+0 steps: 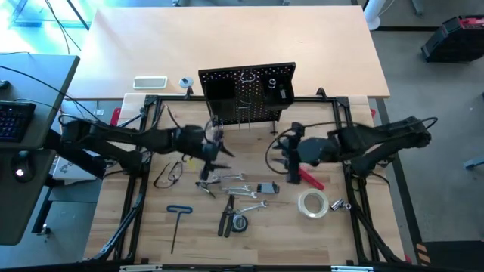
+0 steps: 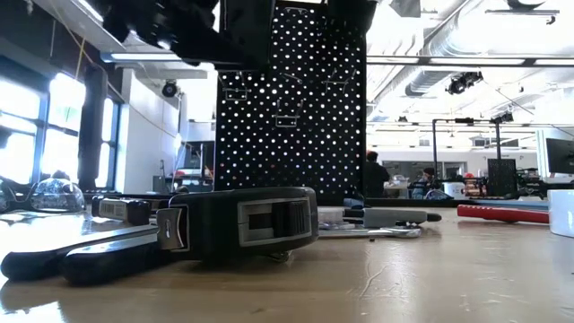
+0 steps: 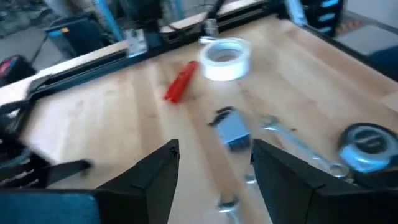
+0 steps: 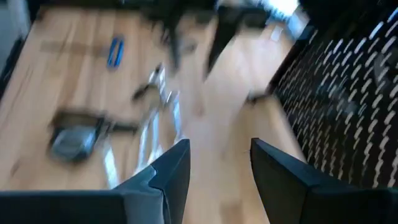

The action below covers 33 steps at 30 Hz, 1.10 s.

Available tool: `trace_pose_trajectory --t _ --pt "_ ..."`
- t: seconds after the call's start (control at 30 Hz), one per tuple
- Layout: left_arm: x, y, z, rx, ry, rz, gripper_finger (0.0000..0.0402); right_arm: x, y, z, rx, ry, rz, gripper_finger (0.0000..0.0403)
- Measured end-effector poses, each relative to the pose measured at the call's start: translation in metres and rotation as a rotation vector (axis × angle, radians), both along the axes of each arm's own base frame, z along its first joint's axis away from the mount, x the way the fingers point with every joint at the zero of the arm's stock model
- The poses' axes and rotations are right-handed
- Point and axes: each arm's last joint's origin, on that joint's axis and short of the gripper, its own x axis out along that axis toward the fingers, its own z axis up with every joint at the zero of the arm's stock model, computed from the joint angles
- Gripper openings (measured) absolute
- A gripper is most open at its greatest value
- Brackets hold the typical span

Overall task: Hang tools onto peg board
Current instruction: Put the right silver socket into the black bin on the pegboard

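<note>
Both grippers empty, fingers spread, left gripper [image 1: 212, 147] and right gripper [image 1: 287, 155] mid-frame just below the peg board [image 1: 246, 91]; tools [image 1: 234, 193] scattered lower centre, so I'd drop left squarely over one wrench [image 3: 298, 142] before pinching.

Your two arms: dark all over.
Your left arm [image 1: 121, 138] and right arm [image 1: 370, 140] are black, jointed, with looping black cables; each wrist ends in broad, flat, wedge-shaped dark fingers [image 3: 155, 177].
</note>
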Motion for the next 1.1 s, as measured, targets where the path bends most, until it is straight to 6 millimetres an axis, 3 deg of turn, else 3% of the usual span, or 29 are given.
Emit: trace_pose_trajectory --t 0.1,0.23,0.47,0.63,0.8,1.1 --pt "-0.002 0.014 -0.002 -0.067 0.018 -0.016 0.0193 -0.012 -0.003 0.000 0.087 0.130 -0.022 0.0163" --pt "-0.001 0.020 -0.012 -0.158 0.081 -0.071 0.0193 -0.022 -0.004 -0.015 0.184 0.287 -0.090 0.0163" --pt "0.009 0.007 -0.043 -0.218 0.243 -0.162 0.0193 -0.021 0.011 -0.072 0.311 0.436 -0.029 0.0163" --pt "0.017 -0.009 -0.062 -0.241 0.318 -0.201 0.0193 -0.040 0.015 -0.103 0.413 0.676 -0.126 0.0163" --pt "0.023 -0.023 -0.070 -0.248 0.332 -0.226 0.0193 -0.061 0.029 -0.110 0.393 0.822 -0.183 0.0163" --pt "0.022 -0.048 -0.072 -0.279 0.365 -0.258 0.0193 -0.094 0.070 -0.110 0.348 0.912 -0.197 0.0163"
